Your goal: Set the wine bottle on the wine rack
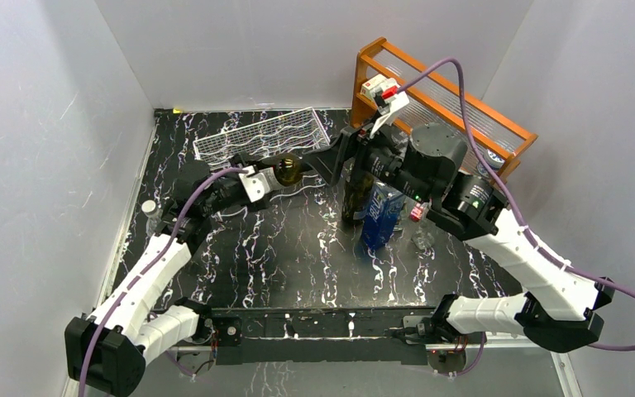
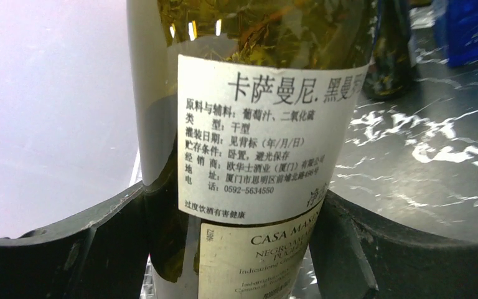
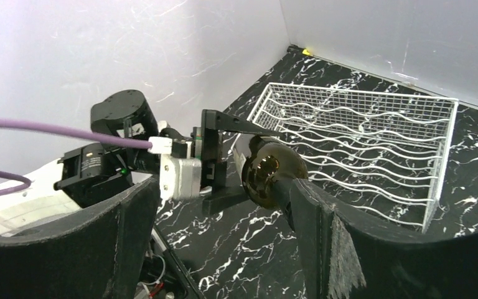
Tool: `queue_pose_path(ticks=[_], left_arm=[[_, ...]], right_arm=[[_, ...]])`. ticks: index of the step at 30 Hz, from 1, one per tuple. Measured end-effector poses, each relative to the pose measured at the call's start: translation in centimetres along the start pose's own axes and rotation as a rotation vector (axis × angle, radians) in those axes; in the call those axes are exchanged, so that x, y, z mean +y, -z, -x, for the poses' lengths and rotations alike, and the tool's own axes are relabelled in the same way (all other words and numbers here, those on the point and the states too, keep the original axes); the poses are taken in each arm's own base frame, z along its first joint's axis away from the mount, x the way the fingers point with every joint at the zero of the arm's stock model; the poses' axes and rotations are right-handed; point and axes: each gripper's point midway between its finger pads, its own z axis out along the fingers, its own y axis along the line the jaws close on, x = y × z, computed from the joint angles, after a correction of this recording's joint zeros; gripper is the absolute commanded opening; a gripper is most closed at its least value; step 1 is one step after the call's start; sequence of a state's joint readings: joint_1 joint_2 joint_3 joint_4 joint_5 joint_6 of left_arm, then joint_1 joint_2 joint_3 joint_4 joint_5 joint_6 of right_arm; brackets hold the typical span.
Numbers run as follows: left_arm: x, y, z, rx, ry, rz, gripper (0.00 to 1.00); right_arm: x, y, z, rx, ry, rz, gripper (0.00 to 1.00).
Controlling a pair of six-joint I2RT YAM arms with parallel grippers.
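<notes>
I have the left fingers (image 2: 81,252) pinching the wine bottle (image 2: 249,124) across its labelled body. One finger sits on each side of the glass, spread only as far as the bottle's width. From above, the wine bottle (image 1: 288,169) hangs roughly level over the worktop (image 1: 298,265), its neck turned toward the right fingers (image 3: 323,237).

The bottle sits at about 5 o'clock of the wine rack (image 1: 260,136), close to the rack's near edge and in none of its cradles. The rack itself is at about 11 o'clock on the worktop, near the back wall.

The right fingers are spread wide and hold nothing. In the right wrist view the bottle's neck (image 3: 271,174) shows between them, close to the right-hand finger. I cannot tell whether that finger touches the glass.

At 3 o'clock of the held bottle a second dark bottle (image 1: 355,194) stands upright, with a blue carton (image 1: 380,217) just beside it. An orange wooden shelf (image 1: 442,103) is at 1 o'clock, against the back wall.
</notes>
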State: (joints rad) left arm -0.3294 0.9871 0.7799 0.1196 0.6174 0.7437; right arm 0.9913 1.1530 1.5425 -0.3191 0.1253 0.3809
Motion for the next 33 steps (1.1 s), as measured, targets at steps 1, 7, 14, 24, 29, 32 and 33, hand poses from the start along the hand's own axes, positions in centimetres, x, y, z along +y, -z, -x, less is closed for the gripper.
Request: queue_pose_path(ticks=[1,7,14,24,29,32,33], left_arm=[[0.3,0.1,-0.1,0.006,-0.027,0.010,0.00],[2.3,0.8,0.8,0.006,-0.238,0.077,0.00],[4.1,1.6,2.4,-0.005,-0.423,0.142,0.00],[3.6,1.7,1.4,0.017,-0.553,0.132,0.00],[3.6,1.6,1.5,0.007,-0.605,0.135,0.00],[3.7,1.5,1.9,-0.008,-0.636,0.137,0.00],[3.7,1.5,2.1,-0.014,-0.648,0.137,0.00]], right_arm=[[0.0,0.0,0.1,0.013,0.010,-0.006,0.87],[-1.1,-0.8,-1.6,0.125,0.058,-0.061,0.88],[-3.2,-1.7,-5.5,0.289,0.102,-0.147,0.88],[-4.2,-1.9,-8.1,0.416,0.198,-0.143,0.89],[-4.5,-2.3,-10.7,0.517,0.228,-0.117,0.89],[-4.7,-2.4,-12.3,0.581,0.238,-0.104,0.88],[-4.8,-2.4,-12.8,0.601,0.239,-0.101,0.87]])
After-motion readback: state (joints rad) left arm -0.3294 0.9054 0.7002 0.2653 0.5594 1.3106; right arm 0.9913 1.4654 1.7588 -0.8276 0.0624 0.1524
